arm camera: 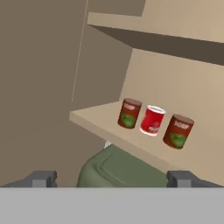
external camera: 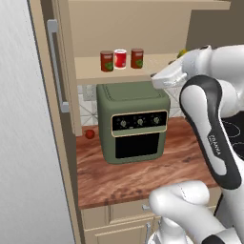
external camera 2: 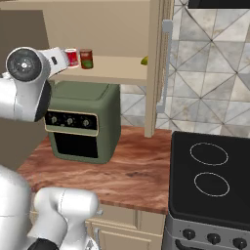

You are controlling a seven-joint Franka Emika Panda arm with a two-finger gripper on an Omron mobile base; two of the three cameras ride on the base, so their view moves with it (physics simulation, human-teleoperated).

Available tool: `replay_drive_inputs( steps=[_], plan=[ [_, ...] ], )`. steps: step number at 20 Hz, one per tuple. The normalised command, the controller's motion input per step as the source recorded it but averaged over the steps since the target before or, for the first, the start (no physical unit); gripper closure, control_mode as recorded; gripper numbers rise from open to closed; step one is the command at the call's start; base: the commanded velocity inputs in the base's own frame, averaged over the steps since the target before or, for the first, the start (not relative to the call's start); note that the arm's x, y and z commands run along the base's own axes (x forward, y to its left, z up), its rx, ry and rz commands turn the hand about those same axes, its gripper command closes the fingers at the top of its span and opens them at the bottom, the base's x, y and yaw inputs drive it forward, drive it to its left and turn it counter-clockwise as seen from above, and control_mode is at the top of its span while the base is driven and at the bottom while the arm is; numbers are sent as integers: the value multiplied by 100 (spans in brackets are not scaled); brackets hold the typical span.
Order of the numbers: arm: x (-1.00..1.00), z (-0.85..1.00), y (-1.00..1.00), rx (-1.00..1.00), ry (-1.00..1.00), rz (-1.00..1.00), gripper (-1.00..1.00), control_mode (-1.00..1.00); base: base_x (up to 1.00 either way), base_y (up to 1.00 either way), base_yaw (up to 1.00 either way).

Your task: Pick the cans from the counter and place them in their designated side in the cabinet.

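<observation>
Hand (arm camera: 111,179) empty, fingers apart, backed off from cabinet shelf (arm camera: 98,120); three cans (arm camera: 152,120) upright ahead of it, grouped on one side, probably as designated.

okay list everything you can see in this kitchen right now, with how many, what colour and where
cans: three, two brown-red with green labels either side of one bright red, in a row on the cabinet shelf
cabinet: one, light tan, on the wall, door open
oven: one, green, on the counter under the shelf
counter: one, reddish-brown wood grain
round fruit: one, red, on the counter left of the oven
yellow-green item: one, right end of the shelf, too small to identify
stovetop: one, black, right of the counter
gripper: one, dark fingertips, open, empty, facing the cans
</observation>
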Motion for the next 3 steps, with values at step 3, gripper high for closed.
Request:
replay_drive_inputs(
  steps=[3],
  plan=[
    [-84,0,6,-3,0,0,-100,-100,0,0,0]
  ],
)
